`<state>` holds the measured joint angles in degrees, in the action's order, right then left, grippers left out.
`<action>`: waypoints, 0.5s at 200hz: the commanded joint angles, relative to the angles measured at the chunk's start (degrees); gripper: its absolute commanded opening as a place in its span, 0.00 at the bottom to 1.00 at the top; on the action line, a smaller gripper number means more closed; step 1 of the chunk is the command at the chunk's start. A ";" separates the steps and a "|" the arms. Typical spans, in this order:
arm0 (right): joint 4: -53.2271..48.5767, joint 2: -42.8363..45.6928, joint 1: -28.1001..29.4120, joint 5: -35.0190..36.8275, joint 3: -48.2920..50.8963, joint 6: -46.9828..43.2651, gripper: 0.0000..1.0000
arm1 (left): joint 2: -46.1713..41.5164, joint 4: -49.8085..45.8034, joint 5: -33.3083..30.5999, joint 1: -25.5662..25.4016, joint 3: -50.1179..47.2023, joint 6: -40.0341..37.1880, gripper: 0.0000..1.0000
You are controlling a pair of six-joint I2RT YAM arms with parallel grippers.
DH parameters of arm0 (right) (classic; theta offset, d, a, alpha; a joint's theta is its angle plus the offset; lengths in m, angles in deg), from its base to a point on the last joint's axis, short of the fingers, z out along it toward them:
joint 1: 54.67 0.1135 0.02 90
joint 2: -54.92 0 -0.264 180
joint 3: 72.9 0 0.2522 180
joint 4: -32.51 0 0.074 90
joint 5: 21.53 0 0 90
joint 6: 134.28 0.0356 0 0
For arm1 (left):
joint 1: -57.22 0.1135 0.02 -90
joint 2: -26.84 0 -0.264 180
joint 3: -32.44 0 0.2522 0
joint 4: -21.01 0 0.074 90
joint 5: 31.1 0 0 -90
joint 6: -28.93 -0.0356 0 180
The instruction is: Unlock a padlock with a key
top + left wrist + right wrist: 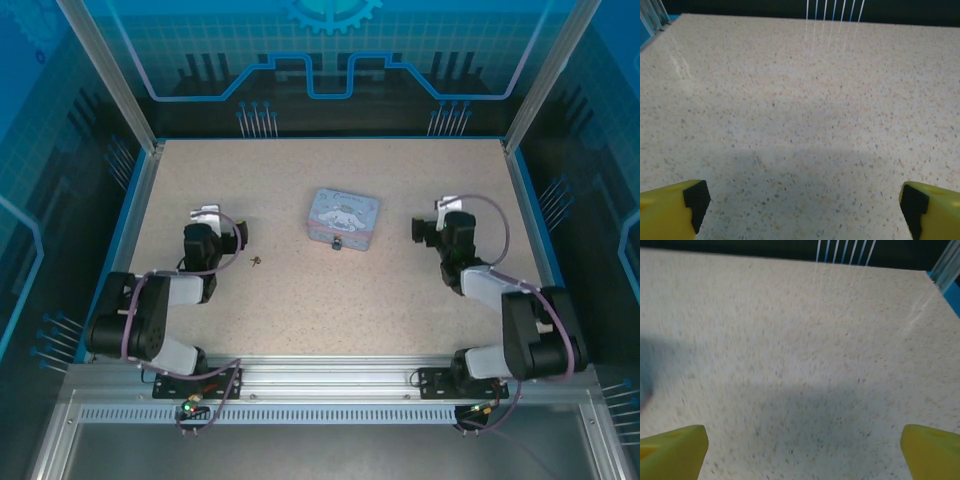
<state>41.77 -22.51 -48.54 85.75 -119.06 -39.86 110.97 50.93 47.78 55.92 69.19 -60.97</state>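
**From above:** my arms sit folded at the near corners of the tabletop (400, 300). My left hand (215, 225) and right hand (443, 222) are both spread wide and carry nothing, which I read as the job not yet begun. The padlock (338, 243) hangs on the near face of a pale blue cartoon tin (344, 212) at the centre, apparently clasping it closed. The key (256, 260) lies flat near my left hand, well apart from the lock, so that side looks best placed to fetch it.

**Left wrist:** my left hand (802, 207) shows yellow fingers (665, 212) with black pads at the bottom corners. They are held wide over bare tabletop (790, 100).

**Right wrist:** my right hand (802, 450) is posed the same way, its yellow fingertips (675, 452) far apart above a slightly blurred stretch of tabletop (805, 340).

The surface is beige, speckled and glossy enough to mirror the thin white rods (832, 9) at its far edge. A blue rim (330, 139), aluminium posts (105, 70) and blue printed panels (330, 40) enclose it.
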 commanded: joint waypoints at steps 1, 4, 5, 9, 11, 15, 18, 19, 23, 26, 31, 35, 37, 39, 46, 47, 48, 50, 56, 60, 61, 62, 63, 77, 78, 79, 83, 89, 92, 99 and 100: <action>-20.03 4.89 0.38 4.04 -9.97 6.96 1.00 | -5.60 -9.96 -1.80 -0.50 4.93 0.80 0.99; -21.93 5.27 0.27 4.85 -11.02 9.46 1.00 | -6.33 -10.77 -1.99 -0.65 5.31 0.78 0.99; -22.52 5.40 0.15 4.99 -11.33 10.08 1.00 | -6.52 -11.05 -2.12 -0.69 5.40 0.83 0.99; -25.05 5.77 -0.14 5.19 -12.50 12.58 1.00 | -7.46 -11.86 -2.55 -0.84 5.72 1.18 0.99; -27.19 6.02 -0.67 4.67 -13.68 14.37 1.00 | -8.04 -12.15 -2.69 -0.88 5.81 1.54 0.99; -29.51 6.37 -1.60 2.90 -14.93 16.03 1.00 | -9.00 -12.68 -2.88 -0.90 6.04 2.76 0.99; -30.81 6.55 -2.49 1.14 -15.87 16.91 1.00 | -9.83 -13.26 -2.93 -0.90 6.22 3.52 0.99; -30.81 6.55 -2.49 1.14 -15.87 16.91 1.00 | -10.11 -13.53 -2.94 -0.90 6.30 3.91 0.99; -32.25 6.67 -3.36 -0.97 -17.15 18.12 1.00 | -11.04 -14.58 -2.72 -0.90 6.72 5.02 0.99; -33.32 6.88 -4.13 -2.18 -17.54 19.19 1.00 | -11.93 -15.49 -2.46 -0.90 7.13 6.01 0.99; -35.06 7.07 -5.32 -4.31 -19.09 20.66 1.00 | -13.40 -17.77 -2.26 -0.96 8.04 7.74 0.99; -36.69 7.16 -6.20 -6.17 -20.27 21.86 1.00 | -14.39 -20.10 -2.23 -1.06 9.02 9.34 0.99; -36.93 7.14 -6.38 -6.54 -20.39 21.99 1.00 | -14.87 -21.44 -2.29 -1.03 9.61 10.37 0.99; -37.57 7.20 -6.77 -7.83 -20.81 22.29 1.00 | -15.38 -22.72 -2.39 -1.06 10.24 11.44 0.99; -38.84 7.34 -7.27 -10.44 -21.78 22.83 1.00 | -16.79 -28.86 -2.29 -1.07 12.87 15.63 0.99; -39.15 7.32 -7.32 -10.83 -21.89 22.96 1.00 | -17.02 -29.94 -2.27 -1.07 13.18 16.25 0.99; -39.15 7.32 -7.32 -10.83 -21.89 22.96 1.00 | -17.14 -30.84 -2.26 -1.07 13.64 16.82 0.99; -39.84 7.37 -7.38 -11.86 -22.36 23.13 1.00 | -17.40 -32.38 -2.18 -1.14 14.43 18.06 0.99; -40.99 7.39 -7.29 -14.55 -22.98 23.18 1.00 | -18.04 -37.76 -1.96 -1.25 16.68 21.53 0.99; -41.39 7.56 -7.06 -16.75 -23.21 23.02 1.00 | -18.25 -40.94 -1.42 -1.32 17.99 23.64 0.99; -41.39 7.56 -7.06 -16.75 -23.21 23.02 1.00 | -18.32 -41.65 -1.17 -1.33 18.29 24.07 0.99; -41.48 7.60 -6.99 -17.23 -23.26 23.01 1.00 | -18.36 -42.32 -1.01 -1.38 18.62 24.64 0.99; -41.70 7.68 -6.81 -18.34 -23.31 22.93 1.00 | -18.42 -43.13 -0.83 -1.40 18.87 25.15 0.99; -43.65 8.00 -5.01 -23.65 -23.57 22.68 1.00 | -18.48 -52.22 2.09 -2.06 22.45 30.16 0.99; -43.84 8.00 -4.74 -23.93 -23.62 22.62 1.00 | -18.48 -52.70 2.30 -2.10 22.58 30.41 0.99; -43.98 8.08 -4.51 -24.39 -23.60 22.59 1.00 | -18.39 -53.33 2.53 -2.16 22.78 30.62 0.99; -44.81 8.09 -3.49 -25.67 -23.72 22.28 1.00 | -18.31 -55.31 3.52 -2.41 23.40 31.54 0.99; -46.22 8.17 -1.77 -27.26 -23.72 21.94 1.00 | -18.00 -58.19 4.89 -2.79 24.38 32.92 0.99; -46.92 8.20 -0.88 -27.87 -23.75 21.91 1.00 | -17.82 -59.78 5.53 -2.95 24.77 33.56 0.99; -48.35 8.25 1.59 -29.24 -23.45 22.00 1.00 | -17.49 -62.58 7.24 -3.32 25.24 34.81 0.99; -48.57 8.30 1.90 -29.45 -23.43 22.06 1.00 | -17.42 -62.84 7.42 -3.38 25.30 34.98 0.99</action>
<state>2.91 -15.10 -52.51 67.96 -141.36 -19.31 93.03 8.86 48.81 54.17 92.09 -36.93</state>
